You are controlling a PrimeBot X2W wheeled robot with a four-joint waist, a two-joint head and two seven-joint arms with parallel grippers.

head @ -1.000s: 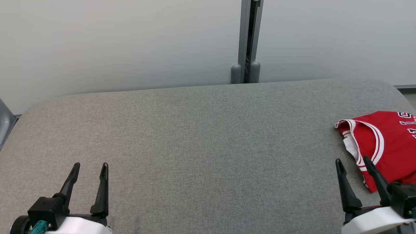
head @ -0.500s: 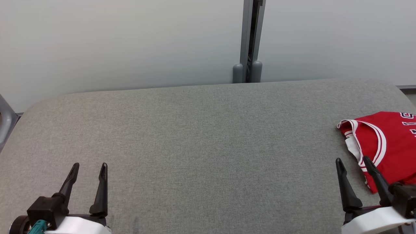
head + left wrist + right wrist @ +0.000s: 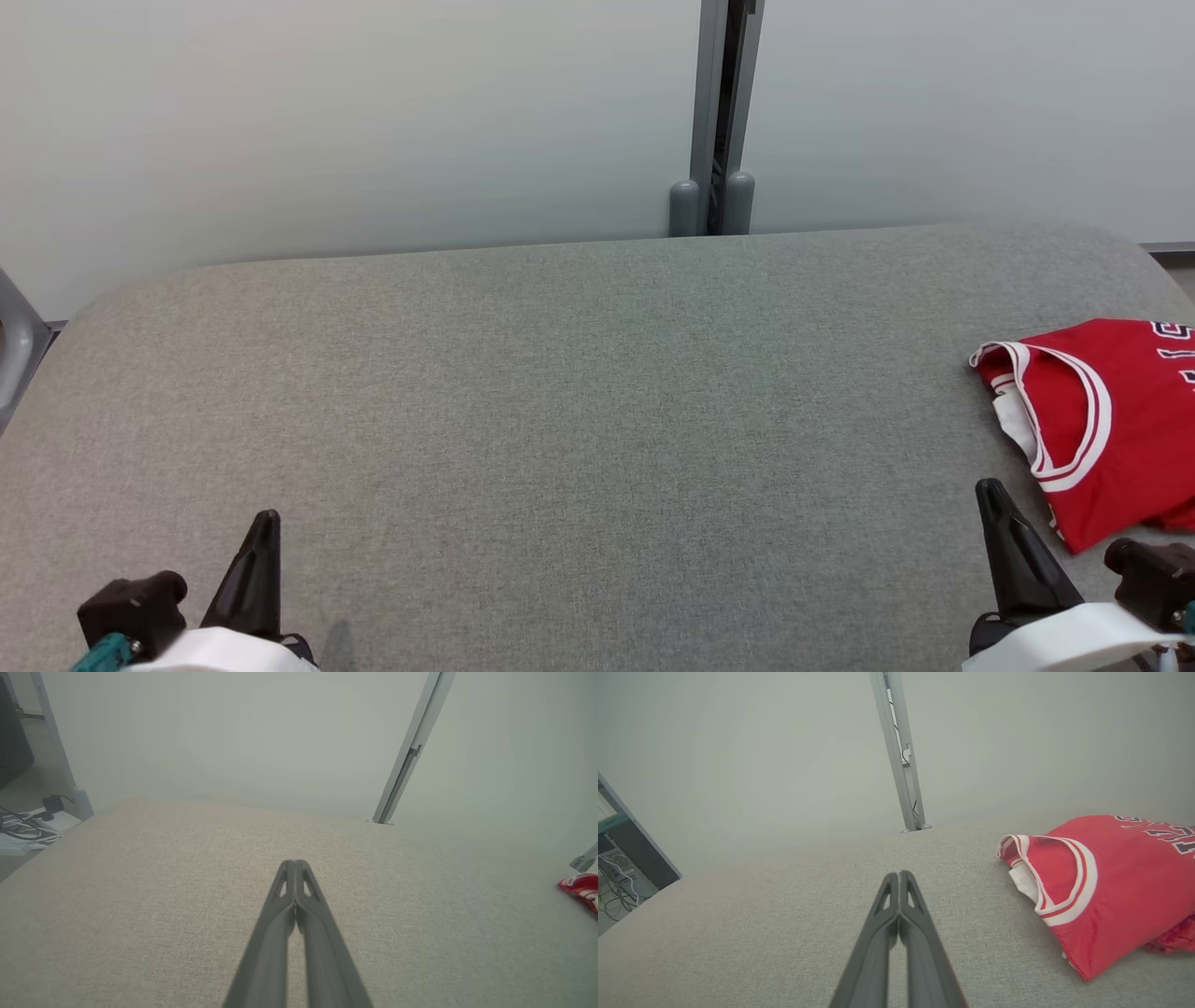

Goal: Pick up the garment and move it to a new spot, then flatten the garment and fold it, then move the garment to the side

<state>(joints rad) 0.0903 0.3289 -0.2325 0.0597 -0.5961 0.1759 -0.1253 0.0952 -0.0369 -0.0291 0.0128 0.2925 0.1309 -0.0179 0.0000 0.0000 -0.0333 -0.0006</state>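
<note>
The red garment (image 3: 1111, 411) lies on the grey surface (image 3: 560, 420), at its far right side. It is a sleeveless jersey, folded into a compact shape. An opening edged with white and red trim faces the middle of the surface, and a bit of white fabric shows at this opening. Dark letters are on the part nearest the right edge, but they are cut off and I cannot read them.

The right end effector (image 3: 991, 487) is held well above the surface at the near edge, just to the left of the garment and not touching it. Its two dark fingers are pressed together and hold nothing. The left end effector (image 3: 267, 516) is at the near left corner, well apart from the garment. Its fingers are also together and empty. Both point toward the pale wall (image 3: 327, 121). A grey post (image 3: 717, 112) stands upright against this wall, behind the surface.
</note>
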